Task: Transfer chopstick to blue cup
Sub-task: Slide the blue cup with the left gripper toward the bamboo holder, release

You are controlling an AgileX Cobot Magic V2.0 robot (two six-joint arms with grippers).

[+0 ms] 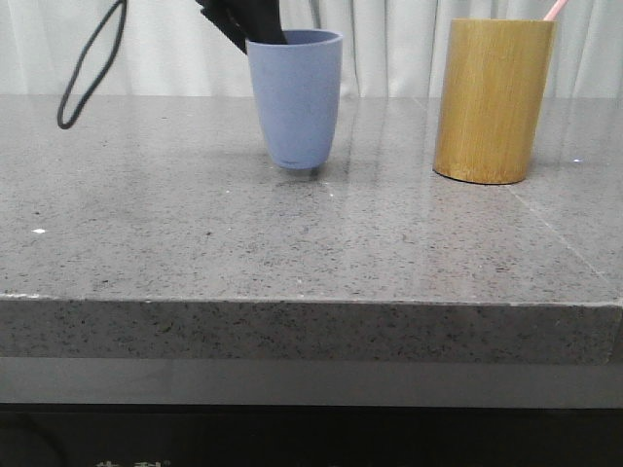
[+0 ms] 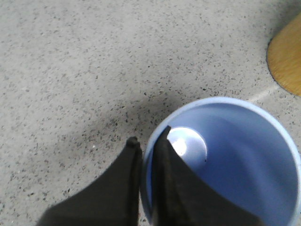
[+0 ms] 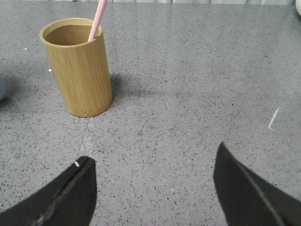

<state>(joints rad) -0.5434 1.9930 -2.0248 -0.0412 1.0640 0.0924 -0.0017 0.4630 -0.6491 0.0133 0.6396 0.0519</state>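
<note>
**Mia:** From the front, what is going on?

**Ben:** The blue cup [image 1: 296,97] is held tilted just off the table, near its far edge, about in the middle. The left gripper [image 1: 241,24] is reaching down at its rim. The bamboo holder [image 1: 493,99] is standing well apart, toward the far right corner, and a pink chopstick [image 1: 554,11] tip is poking out of it.

**Mia:** And the left wrist camera?

**Ben:** The left gripper [image 2: 146,141] is pinching the wall of the blue cup [image 2: 244,155], one finger inside and one outside. The cup is looking empty.

**Mia:** The right wrist camera?

**Ben:** The right gripper [image 3: 155,181] is hanging over the table with its fingers wide apart, holding nothing. The chopstick [image 3: 98,19] is leaning inside the bamboo holder [image 3: 80,70].

**Mia:** So which step is this?

**Ben:** I think the left arm is steadying the cup. Next, the right gripper needs to reach the pink tip and close on it gently.
</note>
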